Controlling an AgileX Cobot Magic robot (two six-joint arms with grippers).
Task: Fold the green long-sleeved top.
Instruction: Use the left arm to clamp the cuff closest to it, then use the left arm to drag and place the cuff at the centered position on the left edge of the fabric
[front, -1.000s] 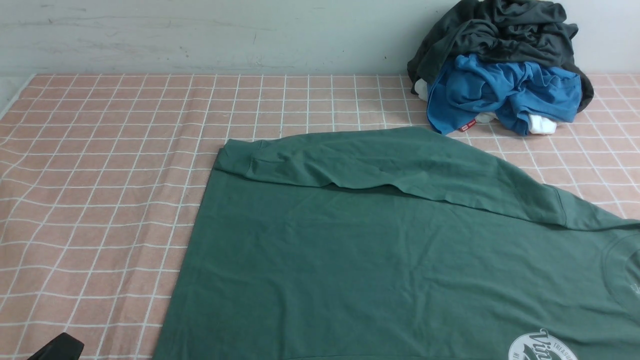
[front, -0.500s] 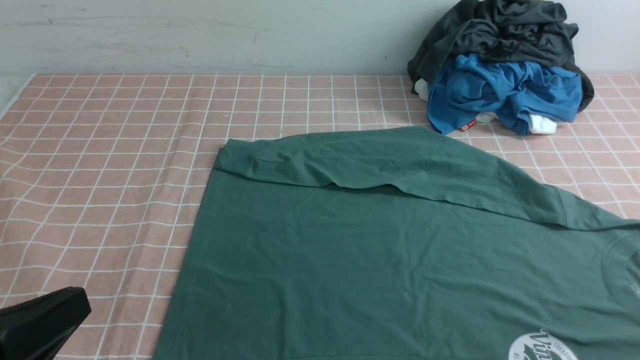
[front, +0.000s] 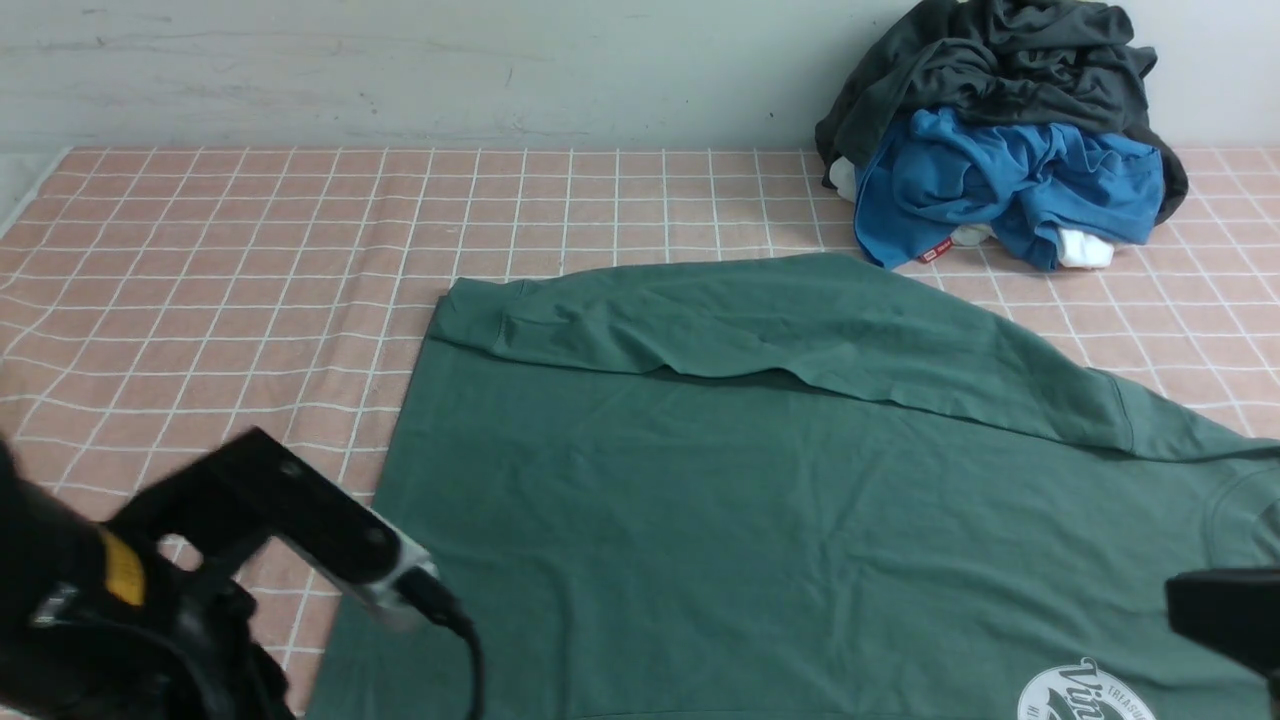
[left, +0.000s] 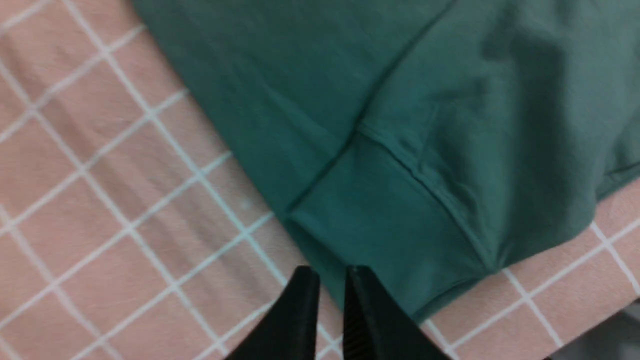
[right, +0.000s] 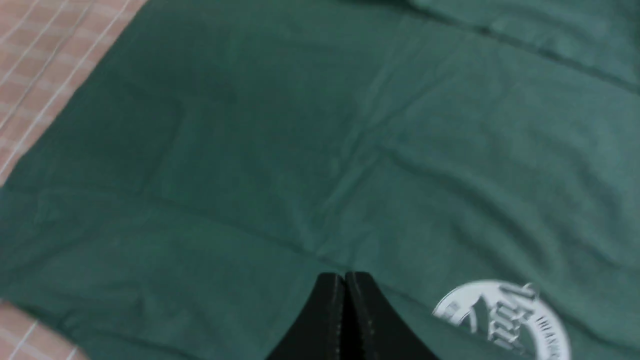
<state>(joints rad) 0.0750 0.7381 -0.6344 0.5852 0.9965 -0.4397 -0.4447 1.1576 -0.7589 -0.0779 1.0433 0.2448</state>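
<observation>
The green long-sleeved top (front: 760, 500) lies flat on the checked cloth, with one sleeve (front: 760, 320) folded across its far edge. Its white round logo (front: 1085, 692) shows at the front right. My left arm (front: 280, 520) reaches in at the front left beside the top's left edge. In the left wrist view my left gripper (left: 332, 272) hovers just off a cuffed end (left: 380, 225) of the top, open by a narrow gap with nothing in it. My right gripper (right: 345, 276) is shut and empty above the top's body, beside the logo (right: 505, 315).
A pile of clothes sits at the back right against the wall: a dark grey-black garment (front: 1000, 70) on top of a bright blue one (front: 1000, 180). The pink checked cloth (front: 220, 300) covers the table and lies bare left of the top.
My left arm has risen into the front view from the lower left corner toward the top's left edge, and its jaws have parted slightly. My right arm now shows at the lower right edge.
</observation>
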